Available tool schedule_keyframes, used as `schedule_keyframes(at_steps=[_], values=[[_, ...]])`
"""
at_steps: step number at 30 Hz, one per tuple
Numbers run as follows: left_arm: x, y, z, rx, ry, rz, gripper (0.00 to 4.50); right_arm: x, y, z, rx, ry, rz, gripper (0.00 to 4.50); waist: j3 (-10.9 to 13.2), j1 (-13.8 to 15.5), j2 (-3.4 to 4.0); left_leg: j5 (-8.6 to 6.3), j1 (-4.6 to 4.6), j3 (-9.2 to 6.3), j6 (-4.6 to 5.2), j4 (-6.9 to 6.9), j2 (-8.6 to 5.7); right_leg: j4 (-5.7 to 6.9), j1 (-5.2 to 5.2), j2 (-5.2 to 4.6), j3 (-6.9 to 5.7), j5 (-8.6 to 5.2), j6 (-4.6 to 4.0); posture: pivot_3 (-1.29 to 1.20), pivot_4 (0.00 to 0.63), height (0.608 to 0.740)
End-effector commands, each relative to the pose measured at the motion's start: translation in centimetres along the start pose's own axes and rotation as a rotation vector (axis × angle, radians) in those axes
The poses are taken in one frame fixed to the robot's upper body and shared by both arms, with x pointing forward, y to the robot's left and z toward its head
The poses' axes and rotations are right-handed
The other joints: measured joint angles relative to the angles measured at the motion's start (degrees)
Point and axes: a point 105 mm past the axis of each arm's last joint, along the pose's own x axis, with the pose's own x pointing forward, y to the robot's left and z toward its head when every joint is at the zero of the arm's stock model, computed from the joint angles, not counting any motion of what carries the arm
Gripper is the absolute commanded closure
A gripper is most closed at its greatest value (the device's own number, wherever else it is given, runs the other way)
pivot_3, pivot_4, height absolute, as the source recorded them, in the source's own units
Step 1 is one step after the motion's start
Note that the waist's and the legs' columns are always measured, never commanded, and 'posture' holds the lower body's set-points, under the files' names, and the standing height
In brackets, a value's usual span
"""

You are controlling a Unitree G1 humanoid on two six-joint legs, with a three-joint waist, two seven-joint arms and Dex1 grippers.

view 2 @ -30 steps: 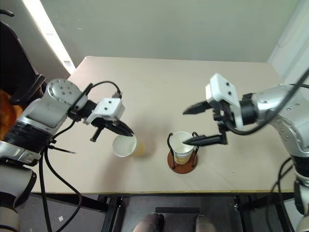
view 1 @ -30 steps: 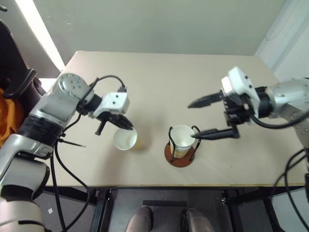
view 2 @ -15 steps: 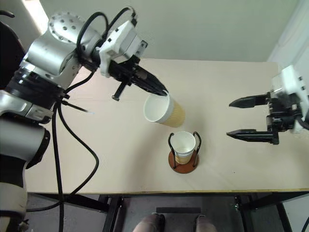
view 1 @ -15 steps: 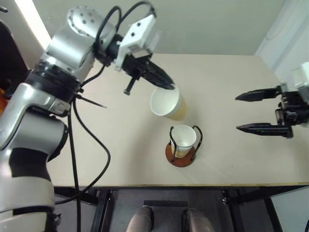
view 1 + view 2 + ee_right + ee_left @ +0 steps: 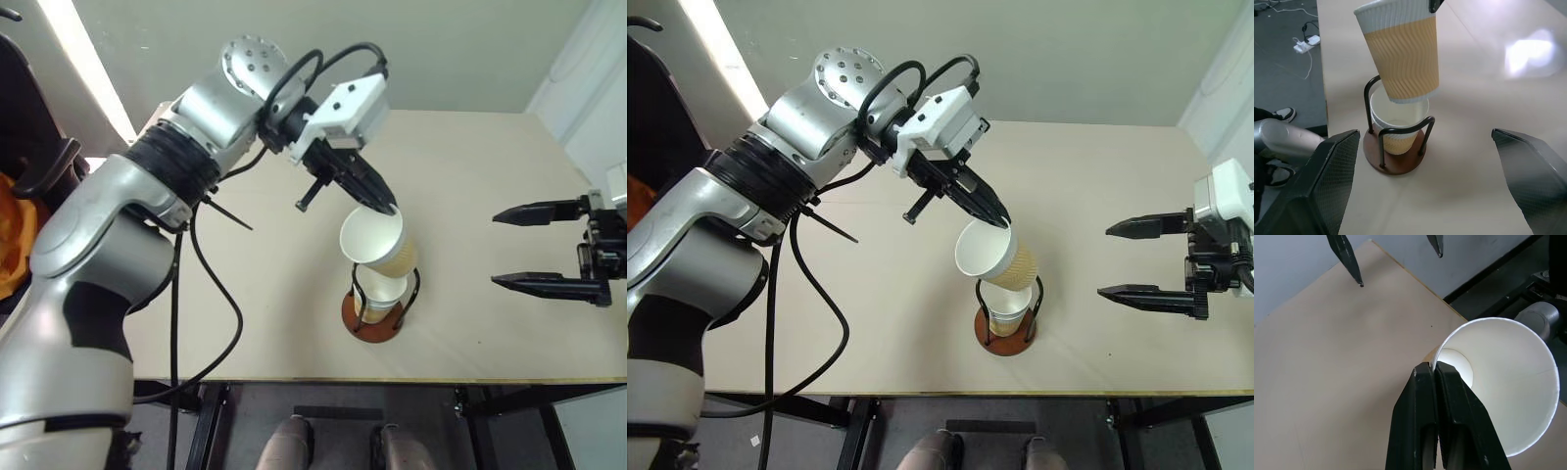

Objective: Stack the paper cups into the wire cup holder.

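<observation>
A: Start at the near edge of the desk [image 5: 921, 377]. What's closest?

B: The wire cup holder [image 5: 1005, 328], standing on its round reddish-brown base a little in from that front edge, right of the middle. One paper cup [image 5: 1399, 131] sits upright inside the wire loops, white mouth showing.

A: And the second cup?

B: The tilted paper cup [image 5: 988, 257] hangs in the air right over the seated one, its bottom at the seated cup's mouth, between the tops of the loops. It leans so its open mouth faces about 10 o'clock in the head view. I can't tell whether the two cups touch.

A: What has it?

B: The left pincer [image 5: 998, 217]. Its two black fingers [image 5: 1435, 421] are pressed together on the cup's rim, one inside and one outside the wall. From the holder, that pincer sits at about 12 o'clock, and its arm runs off toward 10 o'clock.

A: The right pincer?

B: The right pincer [image 5: 1136, 260] hovers at about 3 o'clock from the holder, well apart, fingers spread wide with nothing between them, tips pointing back toward the cups.

A: Room to move?

B: Bare desk lies between the holder and the right pincer, and from the holder back to the far edge. The front edge is the near limit; beyond it the desk drops to dark floor.
</observation>
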Motion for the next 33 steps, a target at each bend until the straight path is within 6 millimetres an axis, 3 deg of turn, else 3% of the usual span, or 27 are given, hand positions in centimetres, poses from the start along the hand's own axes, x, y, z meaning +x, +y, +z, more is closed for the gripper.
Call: schedule_keyframes(at_steps=[1, 11, 28, 31, 33], values=[[-0.2, -0.1, 1.0, 0.054, 0.001, -0.042, 4.40, -1.1, 0.2, 1.2, -0.048, 0.003, -0.045, 0.00, 0.00, 0.07, 0.00, -0.01, 0.01, 0.07, 0.01, -0.01, -0.02, 0.00, 0.00, 0.02, -0.01, -0.01, 0.01, 0.00, 0.150, 0.740], [0.8, -0.2, -0.2, 0.092, 0.083, -0.094, 4.40, -1.4, 0.6, 0.8, -0.036, 0.023, -0.069, 0.00, 0.00, 0.21, 0.01, -0.04, 0.07, 0.07, 0.06, 0.14, -0.01, 0.03, 0.08, -0.02, 0.06, -0.01, 0.07, 0.00, 0.150, 0.740], [2.2, -0.4, 0.2, 0.165, 0.126, -0.182, 4.40, -1.2, 0.6, 0.4, -0.043, 0.043, -0.093, 0.00, 0.00, 0.32, 0.01, -0.28, 0.05, 0.16, 0.29, 0.50, -0.03, 0.03, 0.23, -0.02, 0.10, -0.05, 0.24, 0.00, 0.150, 0.740], [2.3, -0.3, 0.2, 0.166, 0.128, -0.182, 3.84, -1.1, 0.6, 0.3, -0.043, 0.044, -0.094, 0.00, 0.00, 0.34, 0.01, -0.37, 0.07, 0.18, 0.32, 0.59, -0.02, 0.03, 0.27, -0.01, 0.10, -0.07, 0.27, 0.00, 0.150, 0.740], [2.3, -0.3, 0.2, 0.165, 0.128, -0.184, 3.23, -1.1, 0.6, 0.3, -0.044, 0.043, -0.096, 0.00, 0.00, 0.37, 0.01, -0.40, 0.07, 0.20, 0.33, 0.63, -0.02, 0.03, 0.29, 0.00, 0.10, -0.08, 0.28, 0.00, 0.150, 0.740]])
